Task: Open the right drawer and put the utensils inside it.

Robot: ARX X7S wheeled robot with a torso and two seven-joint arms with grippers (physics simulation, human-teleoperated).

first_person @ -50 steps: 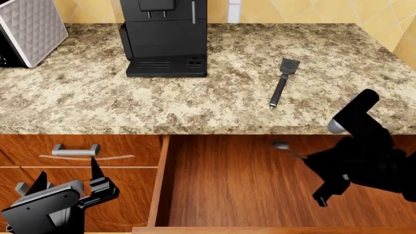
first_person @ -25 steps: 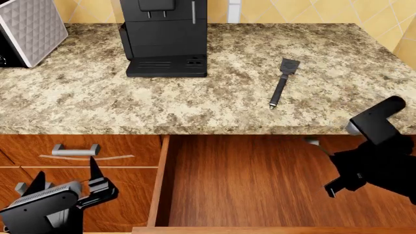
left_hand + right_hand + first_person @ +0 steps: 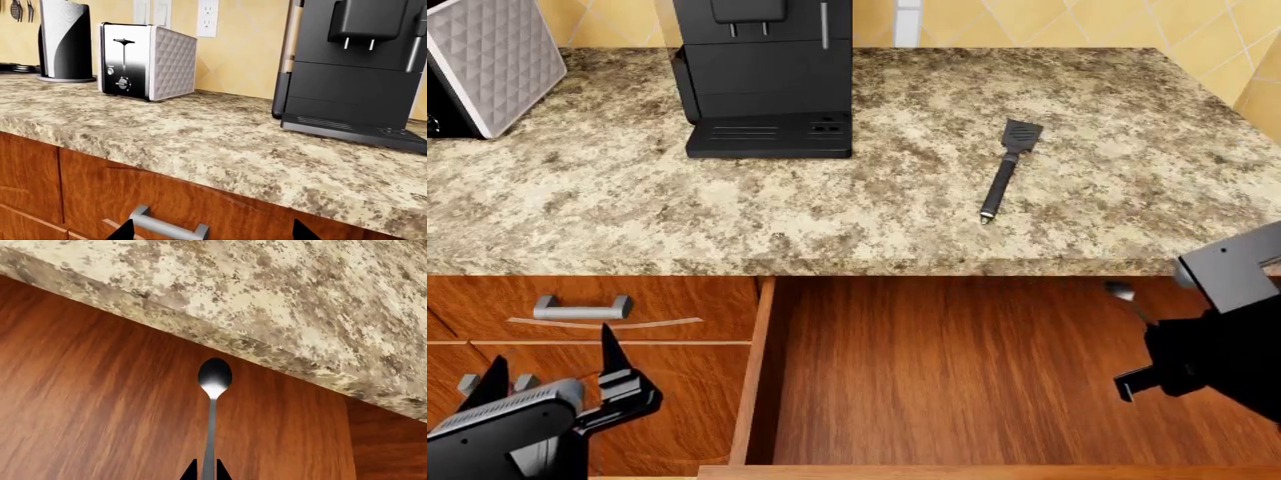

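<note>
Still spoon near drawer edge.

The right gripper, fingers pinched on the spoon, has slid from mid-lower right toward the frame's right edge. The left gripper has dipped slightly at lower left.

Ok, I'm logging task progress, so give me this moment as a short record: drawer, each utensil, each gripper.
right drawer: pulled open, wood floor bare
spoon: held by its handle in the right gripper, bowl over the drawer near the counter edge
spatula: lying on the countertop, not yet moved
right gripper: shut on the spoon
left gripper: open, empty, by the left drawer fronts
</note>
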